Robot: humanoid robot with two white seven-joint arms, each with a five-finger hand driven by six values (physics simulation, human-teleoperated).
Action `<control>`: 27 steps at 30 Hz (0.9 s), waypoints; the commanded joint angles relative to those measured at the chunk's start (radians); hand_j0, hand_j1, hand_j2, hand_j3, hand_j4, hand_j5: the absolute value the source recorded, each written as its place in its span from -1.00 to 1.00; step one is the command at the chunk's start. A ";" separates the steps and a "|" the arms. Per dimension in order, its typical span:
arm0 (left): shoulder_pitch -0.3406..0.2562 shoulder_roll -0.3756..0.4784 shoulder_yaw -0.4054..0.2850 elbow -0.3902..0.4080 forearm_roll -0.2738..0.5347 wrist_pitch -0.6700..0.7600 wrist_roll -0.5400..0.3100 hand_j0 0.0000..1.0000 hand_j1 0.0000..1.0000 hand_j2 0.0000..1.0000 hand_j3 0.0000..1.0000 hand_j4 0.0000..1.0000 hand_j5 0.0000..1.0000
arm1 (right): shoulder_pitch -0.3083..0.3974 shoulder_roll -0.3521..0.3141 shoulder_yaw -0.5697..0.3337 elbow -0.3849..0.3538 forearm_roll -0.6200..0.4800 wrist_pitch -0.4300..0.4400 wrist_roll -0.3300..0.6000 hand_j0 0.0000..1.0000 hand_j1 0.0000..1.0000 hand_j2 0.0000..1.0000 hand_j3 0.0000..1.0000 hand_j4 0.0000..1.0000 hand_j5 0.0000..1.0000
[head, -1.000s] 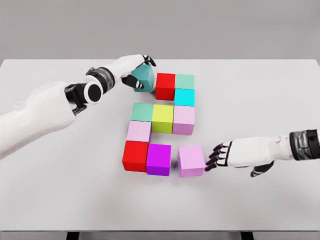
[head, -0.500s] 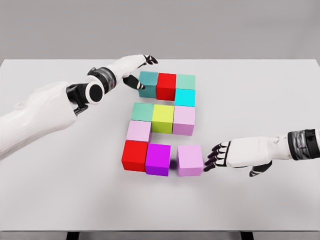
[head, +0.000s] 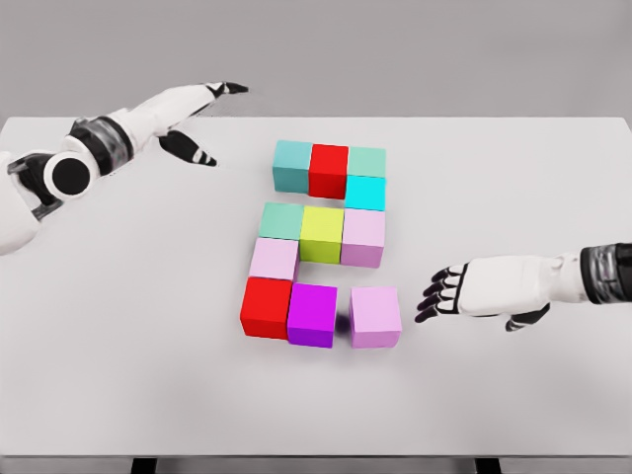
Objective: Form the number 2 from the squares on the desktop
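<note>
We read the layout as a nearly finished 2. The top row runs teal cube [head: 292, 165], red cube [head: 328, 170] and pale green cube [head: 366, 161], packed side by side toward the far edge of the white surface [head: 118, 336]. A cyan cube [head: 364, 192] sits below the pale green one as the right-hand stroke, leading down to the middle row of sea-green cube [head: 281, 220], yellow-green cube [head: 322, 234] and pale pink cube [head: 363, 237]. A lilac cube [head: 275, 259] drops down the left side to the bottom row, where a second red cube [head: 268, 307] and a magenta cube [head: 313, 314] touch each other.

The last piece, a light purple cube [head: 375, 316], stands just beside the magenta one with a narrow gap between them (the only visible break in the figure), so we judge the bottom row needs closing up.

Our right hand [head: 472, 293] lies flat near the right edge of the surface, fingers spread and holding nothing. The light purple cube is to its left, near but not touching the dark fingertips [head: 431, 301], placed well for a sideways nudge. Our left hand [head: 193, 111] hangs over the far left corner, fingers extended and empty, well apart from the teal cube, which sits flush against the red one.
</note>
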 commanded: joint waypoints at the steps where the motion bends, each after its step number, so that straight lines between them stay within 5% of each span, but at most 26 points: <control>1: 0.000 0.167 0.001 -0.020 0.030 -0.240 0.001 1.00 1.00 1.00 1.00 1.00 1.00 | 0.000 0.012 -0.004 0.002 0.016 0.002 0.000 1.00 1.00 1.00 1.00 1.00 1.00; 4: 0.006 0.234 -0.002 -0.011 0.026 -0.297 0.001 1.00 1.00 1.00 1.00 1.00 1.00 | -0.008 0.046 -0.002 0.011 0.036 0.002 0.000 1.00 1.00 1.00 1.00 1.00 1.00; 7: 0.077 0.220 -0.001 -0.018 0.007 -0.308 0.001 1.00 1.00 1.00 1.00 1.00 1.00 | -0.020 0.061 -0.005 0.017 0.044 0.002 0.000 1.00 1.00 1.00 1.00 1.00 1.00; 27: 0.080 0.201 0.001 -0.009 -0.031 -0.428 -0.036 1.00 1.00 1.00 1.00 1.00 1.00 | -0.020 0.073 0.009 0.000 0.044 0.002 0.000 1.00 1.00 1.00 1.00 1.00 1.00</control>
